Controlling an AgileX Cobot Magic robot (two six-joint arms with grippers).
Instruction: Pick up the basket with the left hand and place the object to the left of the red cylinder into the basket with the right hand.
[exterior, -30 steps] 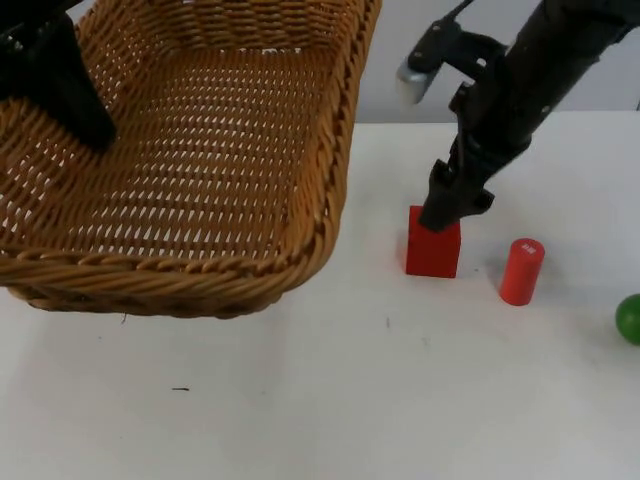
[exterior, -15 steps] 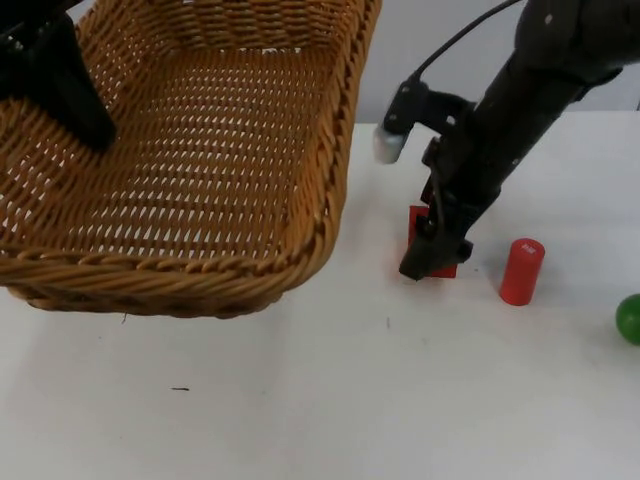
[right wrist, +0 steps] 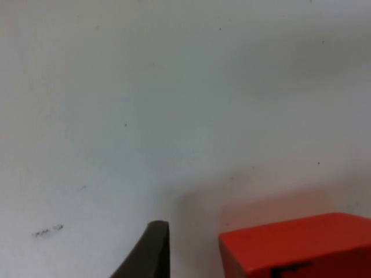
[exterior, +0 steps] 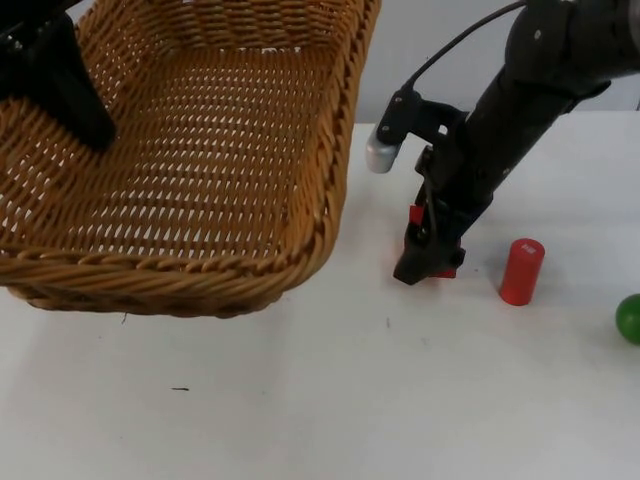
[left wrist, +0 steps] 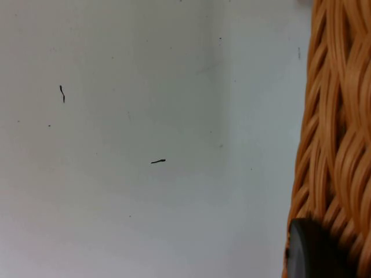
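The wicker basket (exterior: 190,150) hangs tilted above the table's left side, with my left gripper (exterior: 62,92) shut on its far left rim; a black fingertip (left wrist: 313,250) presses against the weave (left wrist: 336,133). A red block (exterior: 447,270) stands left of the upright red cylinder (exterior: 521,270). My right gripper (exterior: 424,262) is down over the block and hides most of it. In the right wrist view one fingertip (right wrist: 152,249) stands beside the red block (right wrist: 295,246) with a gap between them, so the gripper is open.
A green ball (exterior: 630,318) lies at the table's right edge. The white table (exterior: 300,400) stretches bare towards the front, with small dark marks (exterior: 180,389). The grey partition wall (exterior: 400,50) rises behind.
My right gripper came down and towards the front over the red block, which now shows only as slivers. The basket and left arm have not moved.
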